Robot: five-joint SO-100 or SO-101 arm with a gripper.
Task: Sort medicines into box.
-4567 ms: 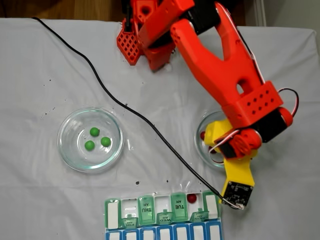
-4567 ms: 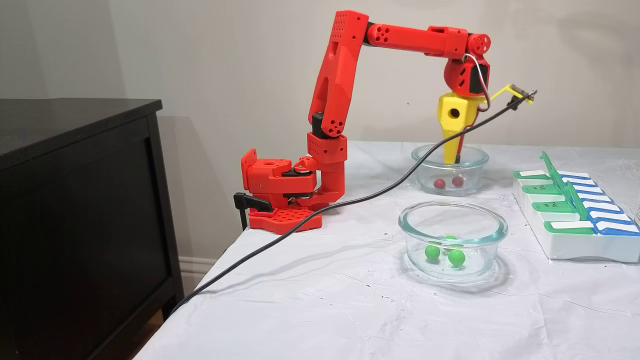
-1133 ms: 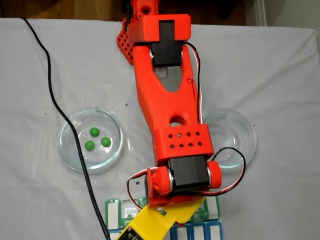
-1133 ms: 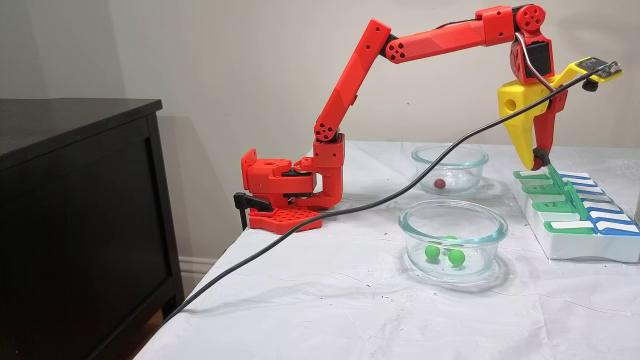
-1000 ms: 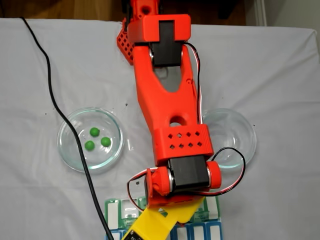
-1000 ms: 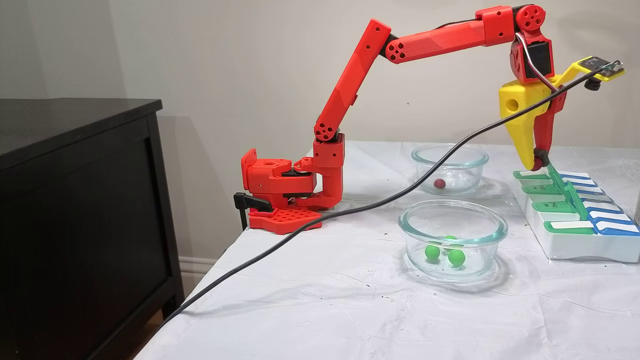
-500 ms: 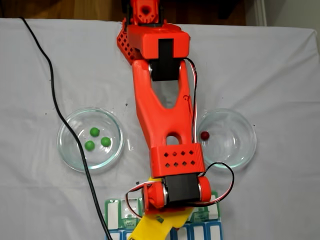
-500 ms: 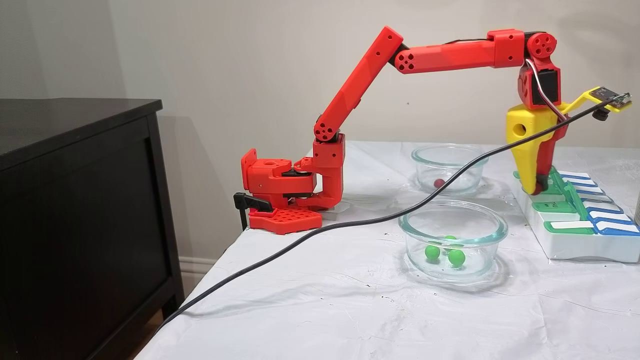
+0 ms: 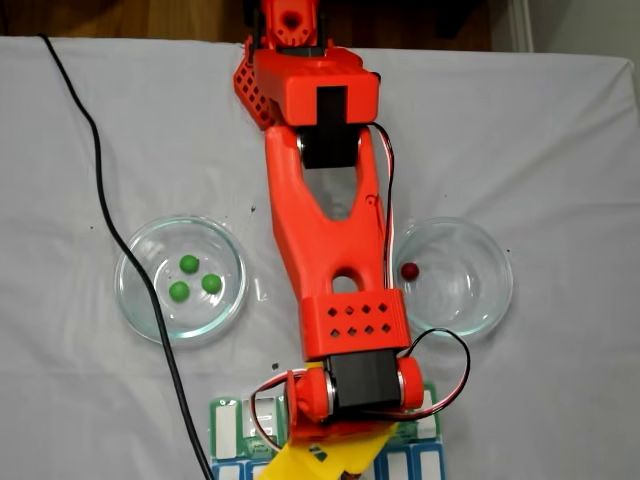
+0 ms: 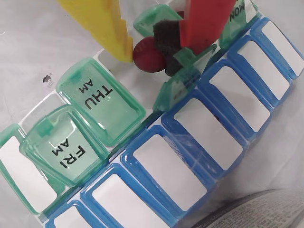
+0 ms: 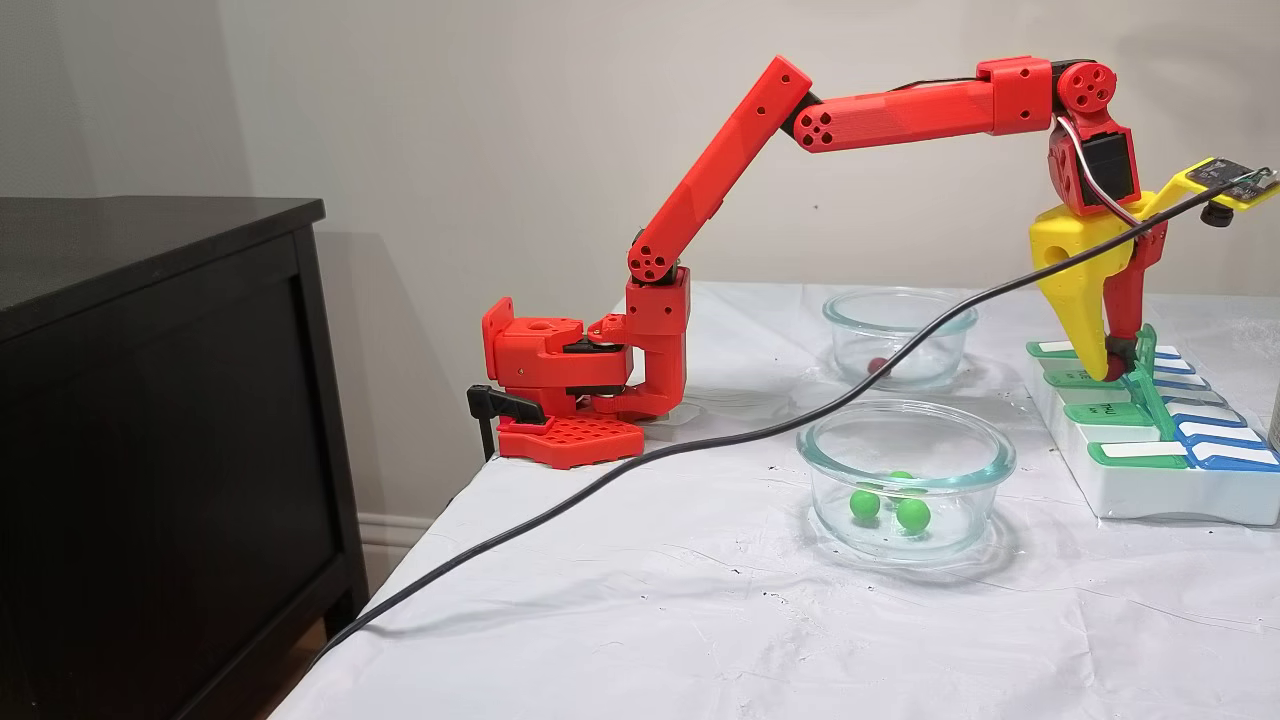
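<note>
white-clothed table [image 9: 560, 150]: green balls [image 9: 189, 264] in dish [image 9: 140, 310]

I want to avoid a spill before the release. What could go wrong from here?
1. The claw holds a dark red ball low over the pill organizer, close beside an upright green lid; released off-centre, the ball may bounce off the lid.
2. The red finger seems very near that lid and could catch it when lifting.
3. The black cable hangs from the wrist over the near glass dish and might drag it.
</note>
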